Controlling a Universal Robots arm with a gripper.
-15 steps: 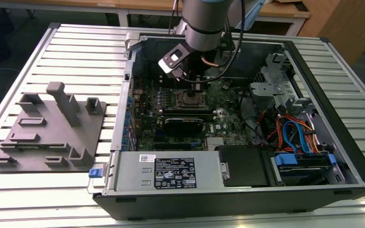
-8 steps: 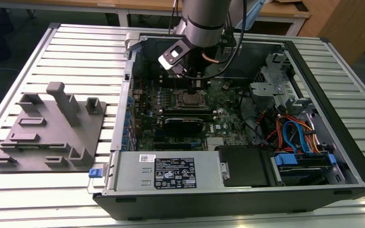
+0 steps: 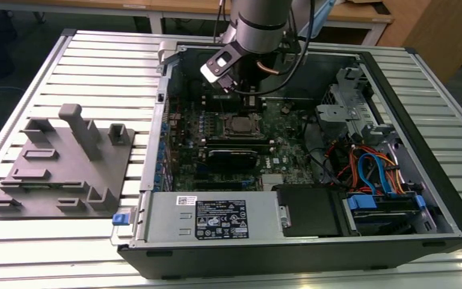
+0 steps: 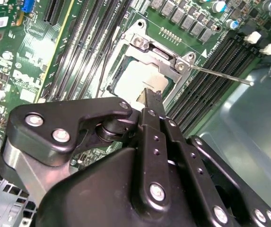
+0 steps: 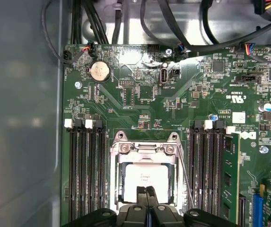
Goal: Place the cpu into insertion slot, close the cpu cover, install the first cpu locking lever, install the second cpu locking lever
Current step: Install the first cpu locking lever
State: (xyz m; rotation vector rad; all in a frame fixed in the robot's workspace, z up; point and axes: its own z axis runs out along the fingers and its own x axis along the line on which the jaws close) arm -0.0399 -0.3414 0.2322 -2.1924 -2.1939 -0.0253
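Note:
The cpu (image 5: 147,177), a pale silver square, lies in the insertion slot (image 5: 120,182) on the green motherboard; the second wrist view also shows the cpu (image 4: 142,78). The cpu cover (image 5: 147,150), a silver frame, lies down around it. A thin metal locking lever (image 4: 220,75) sticks out free beside the socket, and in the first wrist view this lever (image 5: 184,175) runs along the socket's side. My gripper (image 5: 147,193) is shut, its black fingertips (image 4: 152,97) together just over the cpu's near edge with nothing visibly held. In the exterior view the gripper (image 3: 245,99) hangs inside the case above the socket (image 3: 237,126).
Black memory slots (image 5: 85,175) flank the socket, and one holds a green memory stick (image 5: 230,175). The open computer case (image 3: 423,90) has cables (image 3: 367,168), a drive cage and a power supply (image 3: 215,217). A grey fixture plate (image 3: 62,162) lies at the exterior view's left.

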